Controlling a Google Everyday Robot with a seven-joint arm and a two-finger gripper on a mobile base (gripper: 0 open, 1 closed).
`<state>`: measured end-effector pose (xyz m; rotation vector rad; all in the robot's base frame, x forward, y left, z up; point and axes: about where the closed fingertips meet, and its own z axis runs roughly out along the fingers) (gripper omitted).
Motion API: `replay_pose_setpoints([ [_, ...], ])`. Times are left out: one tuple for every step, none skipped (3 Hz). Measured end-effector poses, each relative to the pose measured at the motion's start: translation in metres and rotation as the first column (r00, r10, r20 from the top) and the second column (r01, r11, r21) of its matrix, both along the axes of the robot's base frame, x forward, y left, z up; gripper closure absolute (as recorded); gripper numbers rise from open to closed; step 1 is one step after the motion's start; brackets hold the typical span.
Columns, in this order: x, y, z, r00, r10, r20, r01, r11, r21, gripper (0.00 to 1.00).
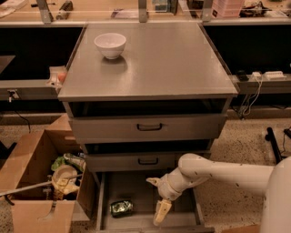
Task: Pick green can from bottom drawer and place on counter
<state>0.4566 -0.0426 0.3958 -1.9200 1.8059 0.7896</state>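
The green can (121,208) lies on its side on the floor of the open bottom drawer (136,189), at the front left. My gripper (156,196) is open and empty. It hangs over the middle of the drawer, to the right of the can and apart from it. One finger points down toward the drawer's front edge and the other points left. The white arm reaches in from the lower right. The counter (159,63) is the grey cabinet top above.
A white bowl (110,44) stands on the counter's back left. Two drawer fronts with black handles (149,127) overhang the bottom drawer. An open cardboard box (38,186) of rubbish stands at the left. A tan workbench (113,13) runs along the back.
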Motion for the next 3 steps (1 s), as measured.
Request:
replay_pose_setpoints([
  [0.011, 0.05, -0.057, 0.9998, -0.019, 0.005, 0.019, 0.995, 0.101, 0.0],
  [0.017, 0.079, -0.1, 0.9986, -0.052, -0.005, 0.052, 0.982, 0.182, 0.0],
  [0.036, 0.104, -0.156, 0.9929, -0.119, -0.01, 0.118, 0.964, 0.238, 0.0],
])
